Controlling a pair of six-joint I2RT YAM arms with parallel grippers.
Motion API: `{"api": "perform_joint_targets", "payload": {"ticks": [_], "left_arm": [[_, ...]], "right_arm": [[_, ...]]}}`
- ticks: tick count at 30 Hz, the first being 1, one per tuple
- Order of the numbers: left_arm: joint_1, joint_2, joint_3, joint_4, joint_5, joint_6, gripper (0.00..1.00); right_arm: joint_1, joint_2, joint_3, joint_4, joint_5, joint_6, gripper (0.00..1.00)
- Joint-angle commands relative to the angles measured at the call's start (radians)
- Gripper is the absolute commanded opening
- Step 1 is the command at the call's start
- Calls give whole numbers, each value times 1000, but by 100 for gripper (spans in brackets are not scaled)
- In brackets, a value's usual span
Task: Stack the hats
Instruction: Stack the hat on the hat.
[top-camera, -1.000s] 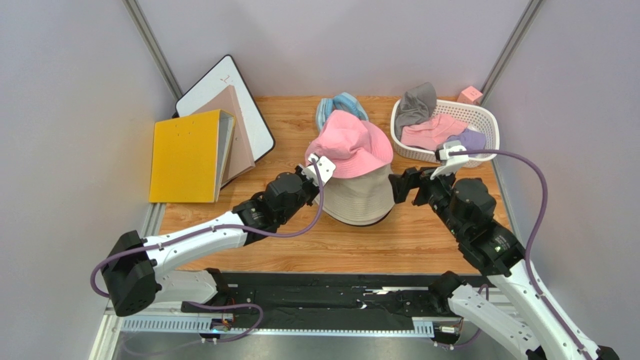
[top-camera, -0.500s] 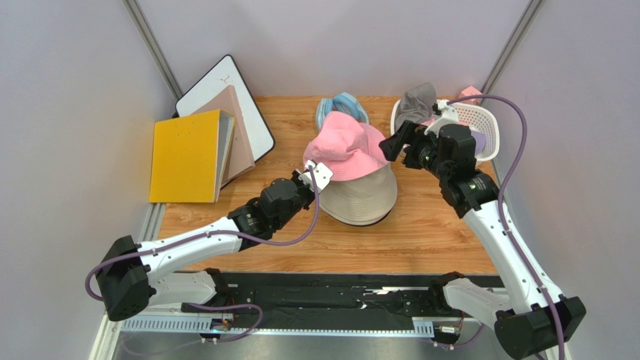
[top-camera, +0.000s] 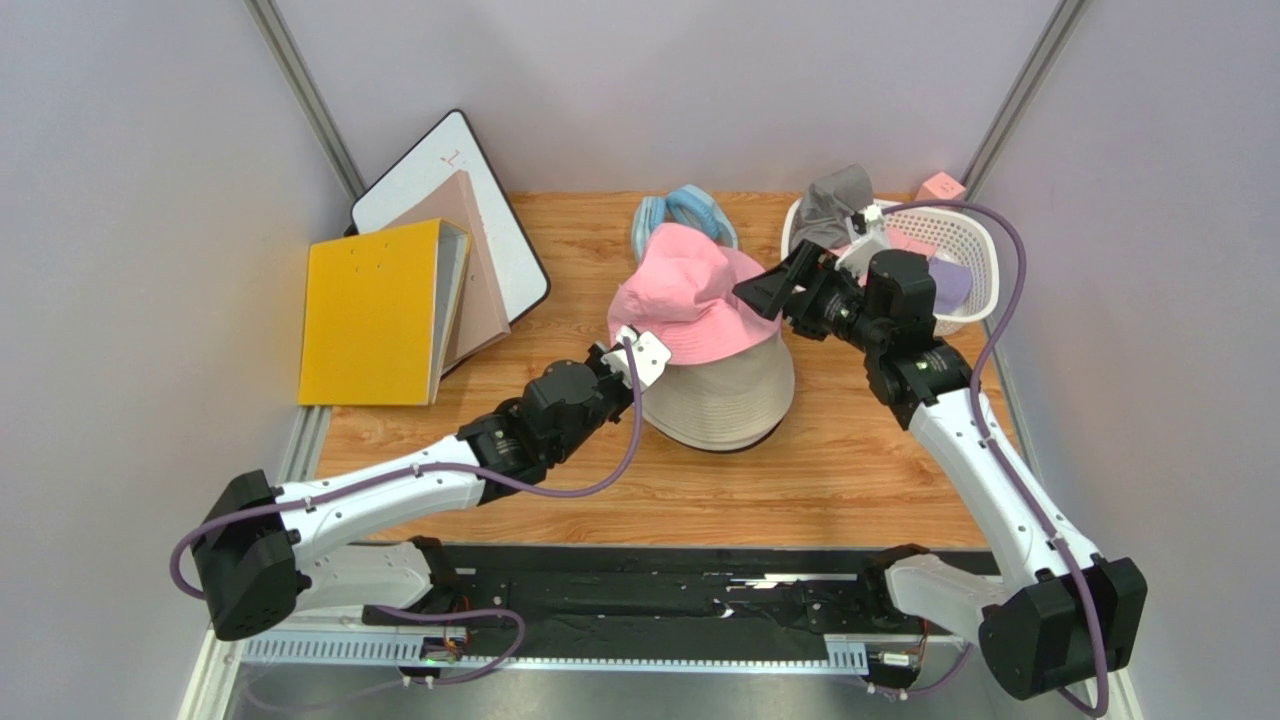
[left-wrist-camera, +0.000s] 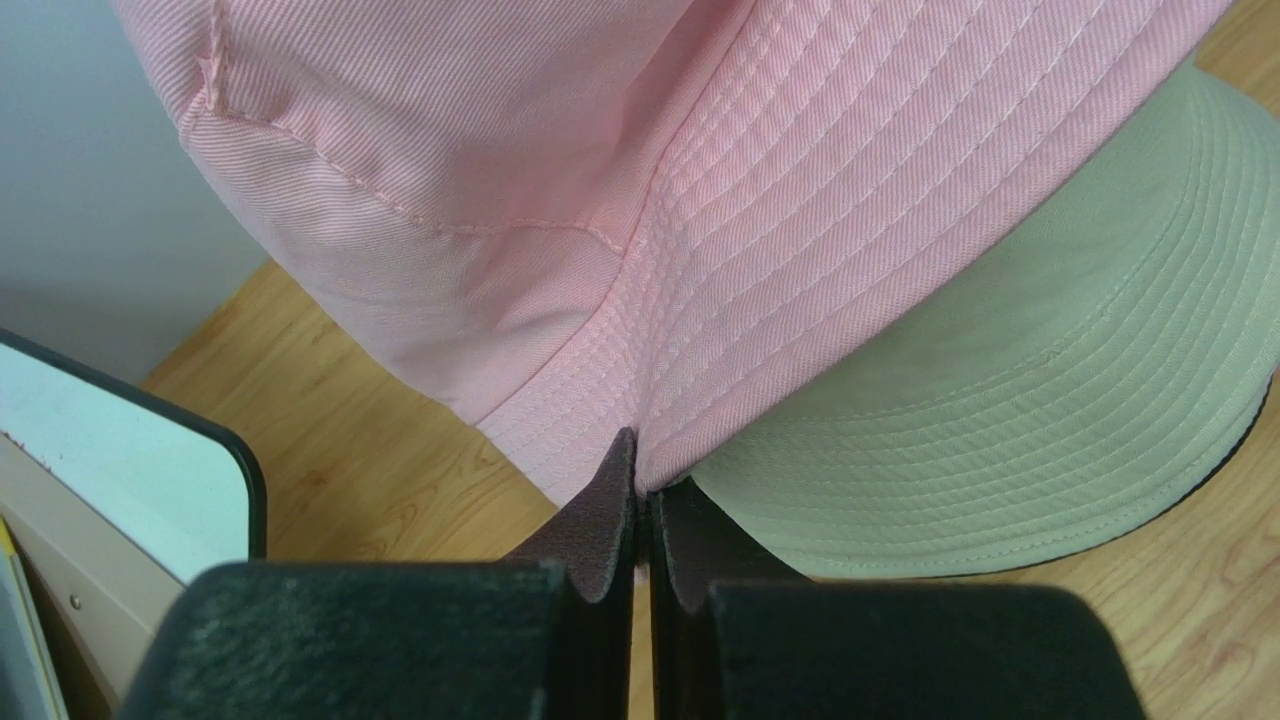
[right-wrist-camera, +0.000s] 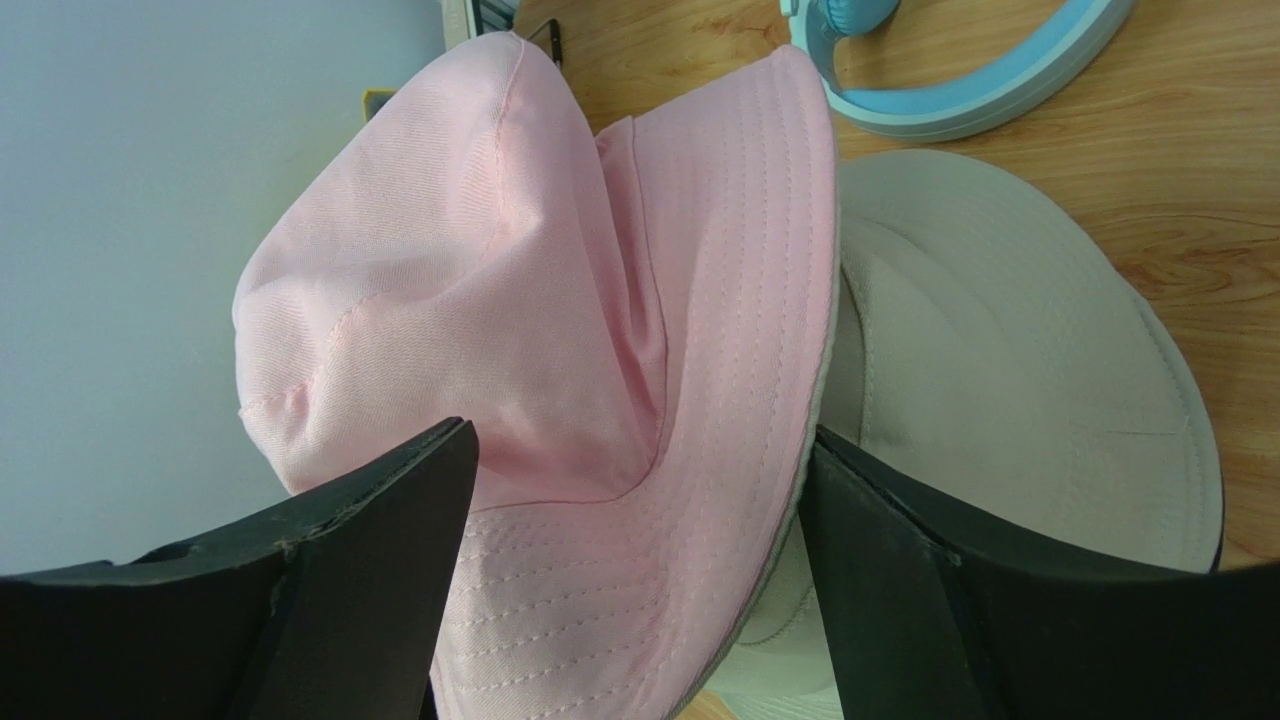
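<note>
A pink hat (top-camera: 691, 293) is held tilted above a beige hat (top-camera: 732, 402) at the table's middle. My left gripper (top-camera: 625, 336) is shut on the pink hat's near-left brim; in the left wrist view the pink hat (left-wrist-camera: 601, 195) has its brim edge pinched at the gripper (left-wrist-camera: 646, 465), beside the beige hat (left-wrist-camera: 1022, 405). My right gripper (top-camera: 769, 288) stands open at the pink hat's right side. In the right wrist view the gripper (right-wrist-camera: 639, 443) straddles the brim of the pink hat (right-wrist-camera: 526, 300), above the beige hat (right-wrist-camera: 1022, 360). A grey hat (top-camera: 831, 198) and a lavender hat (top-camera: 947, 282) sit in the basket.
A white basket (top-camera: 974, 240) stands at the back right, with a small pink block (top-camera: 942, 186) behind it. A light blue padded ring (top-camera: 684, 210) lies behind the stack. A yellow binder (top-camera: 368, 308) and a whiteboard (top-camera: 451, 165) lean at the back left.
My right arm has swung leftward and toward the back from beside the stack to the pink hat's right brim, its jaws narrowing slightly. The left gripper keeps its hold and has barely moved.
</note>
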Motion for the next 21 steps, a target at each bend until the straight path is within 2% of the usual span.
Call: {"api": "perform_joint_targets", "payload": {"ticks": [1,3,5,6,7,8,9,11,21], "left_arm": [[-7,0,16,38,-12,22,0],[-12,0,18,38,-14,25,0],[-13,-1,19,38,-17,28,0],[-15,-1,21,38,-18,28,0],[-16,-3,22,38,-21,28,0],[-16,-3,23,36,-23,31,0],[-19,-3,24,38,-24,31,0],[-22,-1,32,36,-32,42,0],[-54,20,133,36,-97,140,0]], "right_arm": [[-2,20,-4,78,-40,44,81],[-4,37,-14,85,-46,49,78],[-2,44,-17,94,-54,55,68],[-2,49,-18,98,-54,62,54],[-2,52,-18,99,-49,64,45],[-2,51,-17,99,-43,64,25],[-2,52,-15,99,-35,64,14],[-2,40,-8,98,-17,61,0],[-4,-72,-20,111,32,-5,0]]}}
